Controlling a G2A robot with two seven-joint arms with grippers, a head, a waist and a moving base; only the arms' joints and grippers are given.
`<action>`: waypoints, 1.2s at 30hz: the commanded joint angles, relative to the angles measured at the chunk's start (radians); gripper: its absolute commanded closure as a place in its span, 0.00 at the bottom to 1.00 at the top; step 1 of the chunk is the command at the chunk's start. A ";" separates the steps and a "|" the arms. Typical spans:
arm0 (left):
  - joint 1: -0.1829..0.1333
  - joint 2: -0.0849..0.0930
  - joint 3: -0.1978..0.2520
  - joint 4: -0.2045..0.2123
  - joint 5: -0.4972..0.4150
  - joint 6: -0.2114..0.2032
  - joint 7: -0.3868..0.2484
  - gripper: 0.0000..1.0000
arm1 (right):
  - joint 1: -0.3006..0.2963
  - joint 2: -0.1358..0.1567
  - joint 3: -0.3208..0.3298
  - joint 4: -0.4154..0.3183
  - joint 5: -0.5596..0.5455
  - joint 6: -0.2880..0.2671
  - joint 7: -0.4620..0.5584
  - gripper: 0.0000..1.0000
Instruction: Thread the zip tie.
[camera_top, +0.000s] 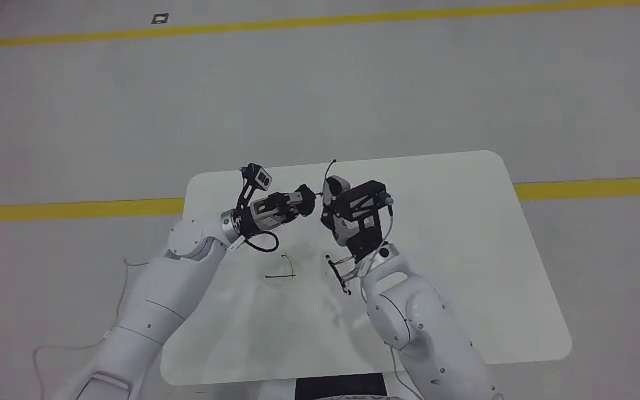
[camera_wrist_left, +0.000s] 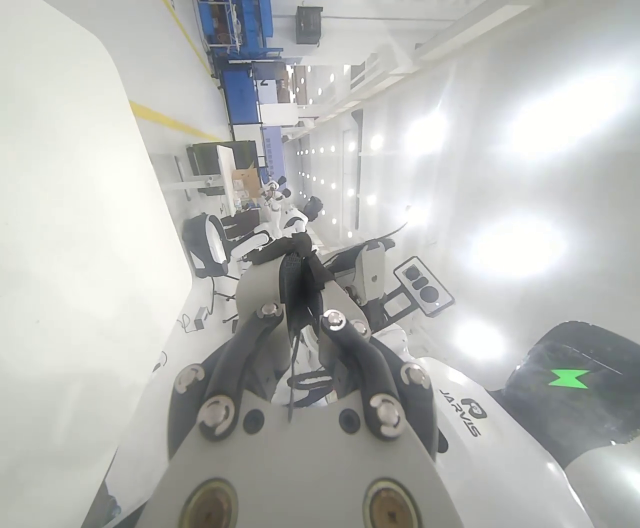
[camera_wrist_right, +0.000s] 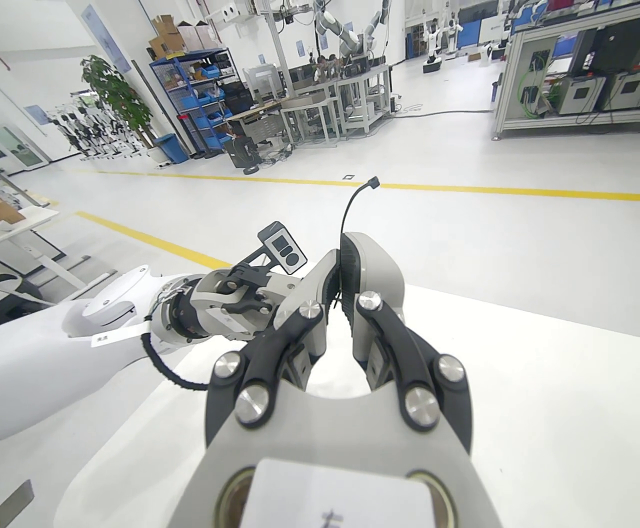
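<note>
The right gripper (camera_wrist_right: 341, 265) clamps the thin black plastic zip tie (camera_wrist_right: 348, 207), whose headed end arcs out ahead of it. The left gripper (camera_wrist_left: 299, 265), tip to tip with it, pinches the tail.

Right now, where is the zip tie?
Top view: the zip tie is above the table's far side, pinched in the right gripper, which meets the left gripper.

White rounded table (camera_top: 480, 300) on pale grey floor (camera_top: 400, 90) with yellow lines (camera_top: 300, 22). Blue shelving (camera_wrist_right: 200, 95), potted plant (camera_wrist_right: 115, 95), metal workbenches (camera_wrist_right: 325, 110) behind. Bright ceiling lights (camera_wrist_left: 520, 245).
</note>
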 joint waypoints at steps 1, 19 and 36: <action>0.000 0.000 0.000 0.000 0.000 0.000 0.000 1.00 | 0.001 0.000 -0.010 0.004 -0.015 0.007 -0.003 1.00; 0.000 0.000 0.000 0.000 0.000 0.000 0.000 1.00 | 0.016 0.001 -0.042 0.033 -0.077 0.053 -0.030 1.00; 0.000 0.000 0.000 0.000 0.000 0.000 0.000 1.00 | 0.038 -0.002 -0.049 0.066 -0.094 0.091 -0.038 1.00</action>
